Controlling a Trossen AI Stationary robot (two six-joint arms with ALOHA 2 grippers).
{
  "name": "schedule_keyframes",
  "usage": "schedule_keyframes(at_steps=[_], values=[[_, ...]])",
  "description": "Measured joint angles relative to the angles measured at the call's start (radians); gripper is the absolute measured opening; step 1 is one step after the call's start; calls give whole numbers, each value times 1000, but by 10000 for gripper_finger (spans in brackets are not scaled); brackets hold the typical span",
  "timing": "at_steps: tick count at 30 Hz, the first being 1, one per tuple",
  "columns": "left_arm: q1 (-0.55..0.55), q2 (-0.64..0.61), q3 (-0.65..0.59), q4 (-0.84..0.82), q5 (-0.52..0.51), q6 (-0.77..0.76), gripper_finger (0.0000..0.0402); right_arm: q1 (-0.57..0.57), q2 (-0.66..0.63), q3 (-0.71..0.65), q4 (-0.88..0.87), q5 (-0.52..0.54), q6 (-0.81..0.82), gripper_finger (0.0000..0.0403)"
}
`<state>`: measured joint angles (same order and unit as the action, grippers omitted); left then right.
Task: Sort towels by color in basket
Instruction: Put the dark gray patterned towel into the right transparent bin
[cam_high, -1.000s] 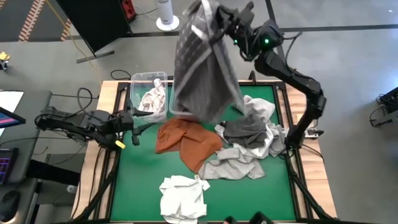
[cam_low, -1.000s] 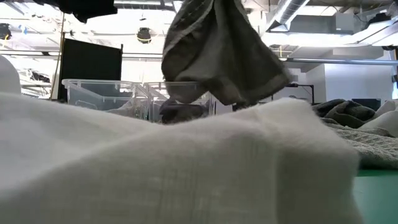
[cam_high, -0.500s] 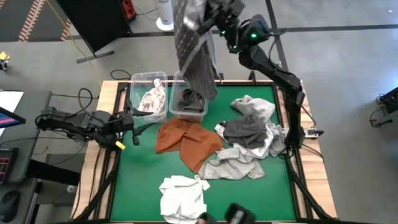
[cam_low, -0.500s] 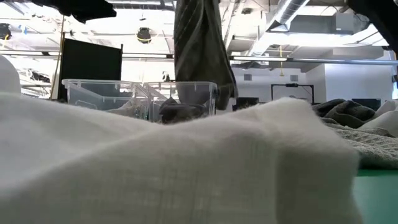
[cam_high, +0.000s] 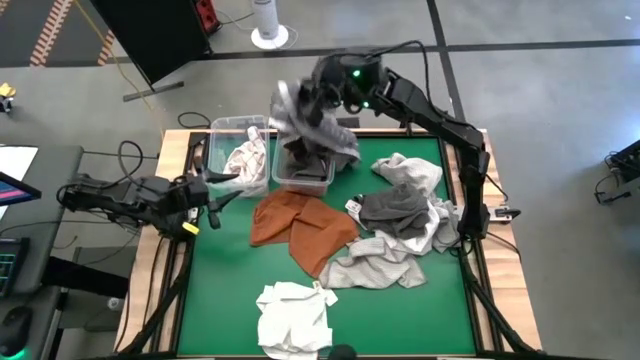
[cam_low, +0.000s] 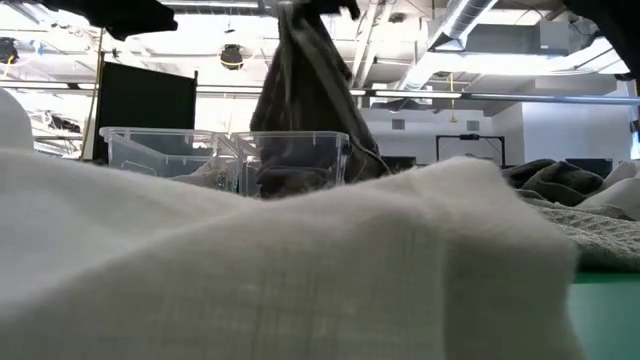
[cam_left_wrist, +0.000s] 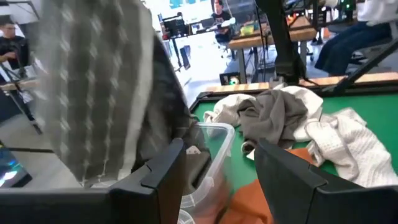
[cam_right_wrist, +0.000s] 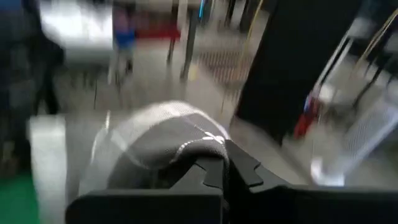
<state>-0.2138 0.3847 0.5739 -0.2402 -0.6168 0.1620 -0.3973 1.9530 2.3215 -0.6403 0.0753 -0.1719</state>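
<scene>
1. The right claw (cam_high: 322, 88) is up above the back edge of the tabletop (cam_high: 400, 310), fingers pinched tight on the grey towel with the white grid (cam_high: 305, 115).
2. That grid towel hangs in a bunch from the claw, its lower end dropping into the right-hand clear bin (cam_high: 303, 172), where a dark grey cloth (cam_high: 300, 160) already lies.
3. The left-hand clear bin (cam_high: 238, 150), touching it side by side, holds a crumpled white cloth (cam_high: 243, 157).
4. The left claw (cam_high: 207, 203) waits high above the tabletop's left edge, fingers spread with nothing between them, near the bins.
5. On the green surface, the rust-orange towel (cam_high: 298, 226) lies just in front of the bins.
6. To its right is a heap: a dark grey towel (cam_high: 395, 210) on top of white cloth (cam_high: 412, 172), with a light grey towel (cam_high: 375, 265) at the front.
7. A white towel (cam_high: 293, 316) sits alone near the front edge, well apart from the bins.
</scene>
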Motion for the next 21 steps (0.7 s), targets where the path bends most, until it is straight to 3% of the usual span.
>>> schedule_keyframes(at_steps=[6, 21], values=[[0, -22, 0, -3, 6, 2, 180, 1, 14, -66, -227, -17, 66, 18], [-1, -13, 0, 51, 9, 84, 180, -11, 31, -467, 37, -84, 121, 22]])
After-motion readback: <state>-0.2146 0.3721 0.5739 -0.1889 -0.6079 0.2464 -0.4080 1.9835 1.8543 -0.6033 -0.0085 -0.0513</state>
